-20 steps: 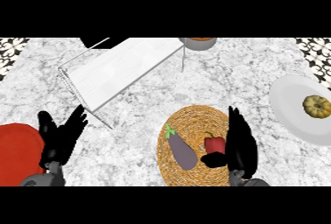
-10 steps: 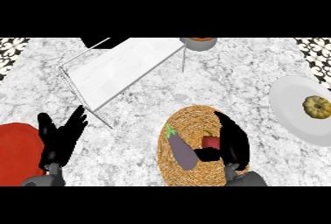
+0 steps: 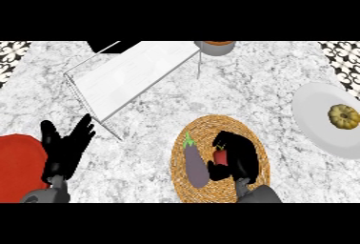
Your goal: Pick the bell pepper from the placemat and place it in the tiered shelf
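A red bell pepper (image 3: pixel 221 157) sits on the round woven placemat (image 3: pixel 211 125) at the lower middle. My right hand (image 3: pixel 237 151) curls over it from above and the right, thumb on its near left side, hiding most of it. A purple eggplant (image 3: pixel 195 164) lies beside it on the mat's left part. The tiered shelf (image 3: pixel 134 78), a white wire-framed rack, stands at the upper left of the counter. My left hand (image 3: pixel 65 151) rests open at the lower left, fingers up.
A white plate (image 3: pixel 318 124) with a small yellow squash (image 3: pixel 344 116) lies at the right edge. A red round object (image 3: pixel 17 162) sits at the lower left, beside my left hand. A grey pot (image 3: pixel 215 47) stands at the top behind the shelf.
My right hand has swung left from the mat's right side onto the bell pepper and its fingers have curled round it. The left hand has stayed still.
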